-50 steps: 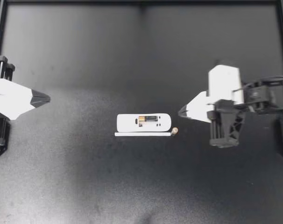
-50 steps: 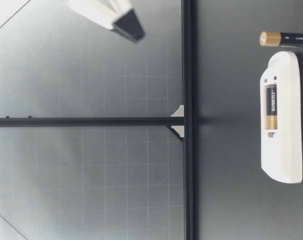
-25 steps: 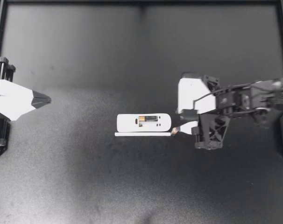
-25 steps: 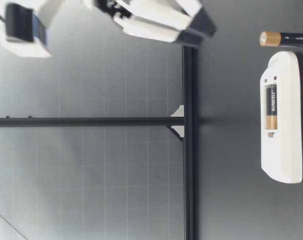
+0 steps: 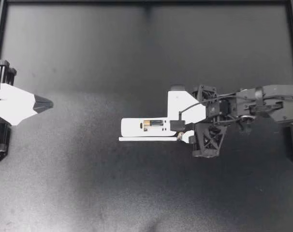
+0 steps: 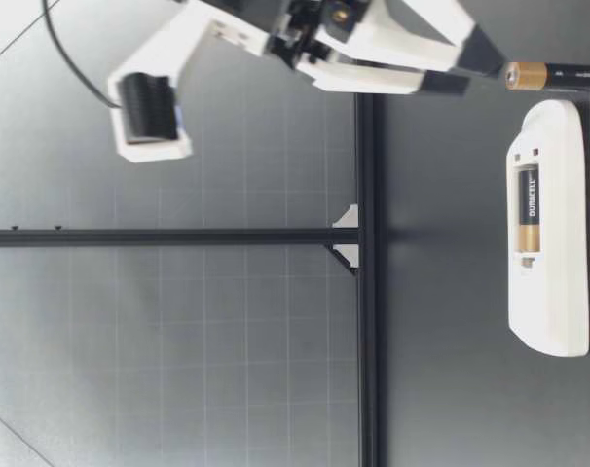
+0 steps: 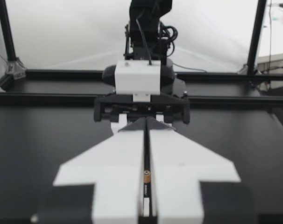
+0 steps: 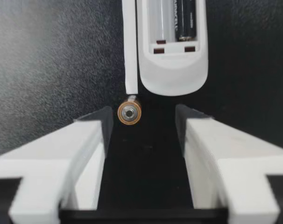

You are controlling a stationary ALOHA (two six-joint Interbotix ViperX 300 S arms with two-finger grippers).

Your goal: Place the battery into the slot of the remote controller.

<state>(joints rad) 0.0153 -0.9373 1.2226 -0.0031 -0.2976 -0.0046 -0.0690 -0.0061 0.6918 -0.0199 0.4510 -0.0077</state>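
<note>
Your right gripper sits low over the black counter, at the rounded end of the white remote, jaws apart. The loose battery stands upright on the counter between them, just off the remote's end and at the tip of the thin white cover strip. In the right wrist view the loose battery shows end-on, nearer to one jaw than the other, and neither appears to touch it. The remote lies open side up, with a seated battery in one slot and the slot beside it open. In the low view the gripper's tips are just beside the loose battery's gold end. Your left gripper is well apart at the counter's side, jaws together.
</note>
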